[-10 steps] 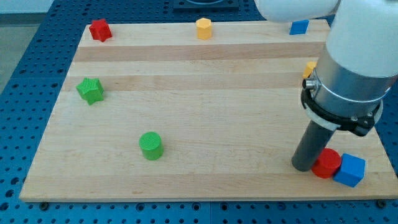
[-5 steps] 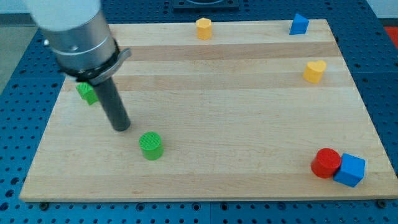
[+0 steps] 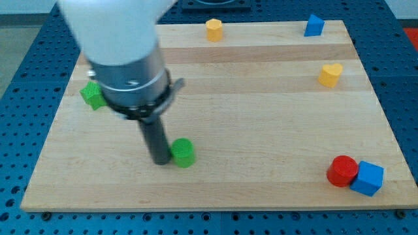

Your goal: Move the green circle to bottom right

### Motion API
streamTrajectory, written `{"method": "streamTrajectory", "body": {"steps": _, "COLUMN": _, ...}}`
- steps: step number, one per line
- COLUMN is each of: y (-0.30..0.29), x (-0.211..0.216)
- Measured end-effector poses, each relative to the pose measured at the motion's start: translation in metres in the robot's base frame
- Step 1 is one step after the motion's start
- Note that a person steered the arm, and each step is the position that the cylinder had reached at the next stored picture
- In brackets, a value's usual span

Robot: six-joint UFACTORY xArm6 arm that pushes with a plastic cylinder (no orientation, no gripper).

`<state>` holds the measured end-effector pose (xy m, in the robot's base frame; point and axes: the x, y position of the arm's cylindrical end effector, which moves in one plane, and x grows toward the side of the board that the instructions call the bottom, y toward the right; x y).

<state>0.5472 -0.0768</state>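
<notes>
The green circle (image 3: 183,153) is a short green cylinder on the wooden board (image 3: 261,117), left of centre and toward the view's bottom. My tip (image 3: 160,160) stands right against the circle's left side, touching it. The dark rod rises from there to the grey and white arm body, which fills the view's upper left.
A green star block (image 3: 92,95) shows partly behind the arm at the left. A red circle (image 3: 342,171) and blue cube (image 3: 368,178) sit together at the bottom right. A yellow heart (image 3: 330,74), blue triangle (image 3: 314,25) and yellow hexagon (image 3: 213,29) lie along the right and top.
My tip swung from the bottom right across to the left, then came in against the green circle's left side. The circle has slid about 40 px to the right.
</notes>
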Motion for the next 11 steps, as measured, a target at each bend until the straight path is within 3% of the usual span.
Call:
{"method": "streamTrajectory", "body": {"steps": 2, "y": 0.127, "x": 0.0}}
{"method": "streamTrajectory", "body": {"steps": 4, "y": 0.208, "x": -0.008}}
{"method": "streamTrajectory", "body": {"steps": 8, "y": 0.23, "x": -0.12}}
{"method": "streamTrajectory", "body": {"steps": 11, "y": 0.251, "x": -0.064}}
